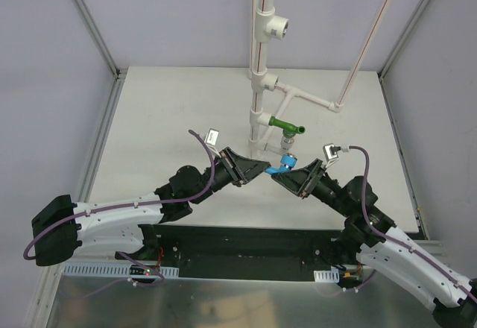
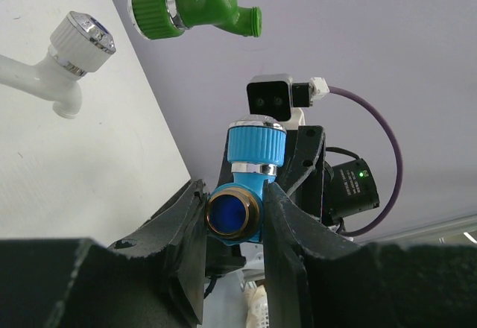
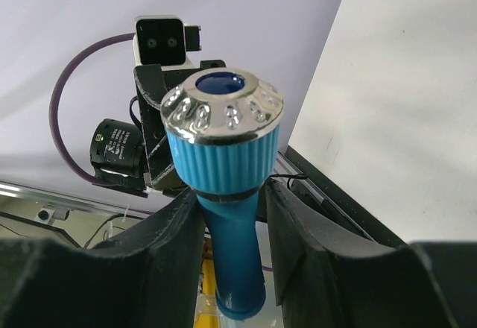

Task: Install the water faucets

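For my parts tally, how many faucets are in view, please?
3: the blue faucet in the left gripper, with the right gripper around it; the green faucet on the pipe stand; the white faucet just below it.

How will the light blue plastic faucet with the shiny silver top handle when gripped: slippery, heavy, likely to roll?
The light blue plastic faucet looks rigid and probably light, being small moulded plastic. Its smooth round body could twist in the left gripper; the ribbed band under the silver top likely holds better. Set down, it would probably not roll far.
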